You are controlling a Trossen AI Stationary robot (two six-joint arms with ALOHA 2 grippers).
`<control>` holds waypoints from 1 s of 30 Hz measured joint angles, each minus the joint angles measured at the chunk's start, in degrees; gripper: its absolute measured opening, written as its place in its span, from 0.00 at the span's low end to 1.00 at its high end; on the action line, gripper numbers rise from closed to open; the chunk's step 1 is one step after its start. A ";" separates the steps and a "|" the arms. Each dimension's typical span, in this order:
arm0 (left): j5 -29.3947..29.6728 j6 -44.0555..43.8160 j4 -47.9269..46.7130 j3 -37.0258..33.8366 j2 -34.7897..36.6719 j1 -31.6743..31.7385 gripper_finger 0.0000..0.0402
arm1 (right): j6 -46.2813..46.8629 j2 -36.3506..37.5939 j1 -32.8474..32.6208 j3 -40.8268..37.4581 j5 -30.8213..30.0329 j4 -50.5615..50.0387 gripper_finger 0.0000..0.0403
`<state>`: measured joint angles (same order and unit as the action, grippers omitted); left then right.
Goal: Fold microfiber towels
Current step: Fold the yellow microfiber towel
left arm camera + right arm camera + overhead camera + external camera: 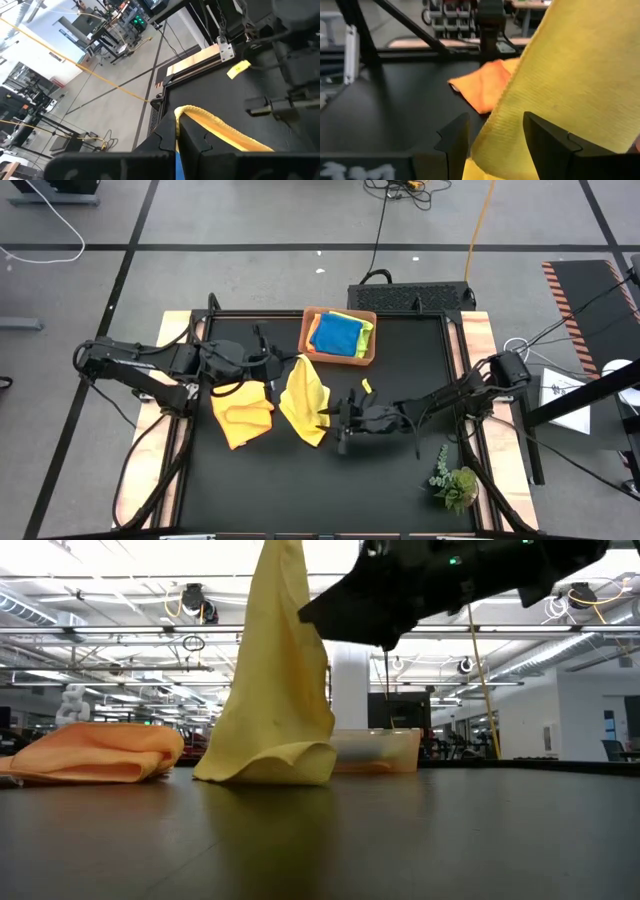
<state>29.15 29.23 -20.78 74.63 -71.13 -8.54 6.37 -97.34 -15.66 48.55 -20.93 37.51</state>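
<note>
A yellow towel (305, 395) hangs from my left gripper (284, 366), which is shut on its top; its lower end (268, 766) rests crumpled on the black table. My right gripper (330, 423) is open. Its fingers (454, 142) stand on either side of the hanging towel's side edge (506, 137); I cannot tell whether they touch it. An orange towel (243, 413) lies folded on the table left of the yellow one. A blue towel (336, 334), a lime green one and a yellow one lie in the brown tray (369, 352). My left gripper pinches the yellow towel's top edge (192, 114) between its two fingers, coming level from the table's left. One layer or several, I cannot tell. The towel hangs below the fingers in a slack drape, its lower end on the table.
The tray stands at the table's far middle. A small yellow tag (366, 385) lies on the mat right of the towel. A green plant sprig (455, 482) sits at the near right. The wooden side rails (478, 350) bound the black mat.
</note>
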 joint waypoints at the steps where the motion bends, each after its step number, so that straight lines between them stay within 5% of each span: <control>1: 0.00 0.00 -0.02 0.00 0.00 0.00 0.01 | 0.01 -0.70 0.00 0.82 -0.44 -0.99 0.44; 11: -0.01 -0.89 -0.54 0.00 0.00 0.00 0.01 | 3.32 -1.47 0.17 2.50 -7.61 -8.18 0.42; 24: 0.00 -1.30 -1.54 0.00 0.00 -0.02 0.01 | 0.62 4.32 -1.34 2.46 -7.88 -18.21 0.03; 30: 0.02 -2.64 -2.29 0.00 0.00 -2.40 0.01 | -2.43 13.10 -4.94 2.46 -10.87 -22.77 0.02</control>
<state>29.17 26.59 -23.07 74.63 -71.13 -10.93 3.94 -84.24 -20.60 51.00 -31.80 14.73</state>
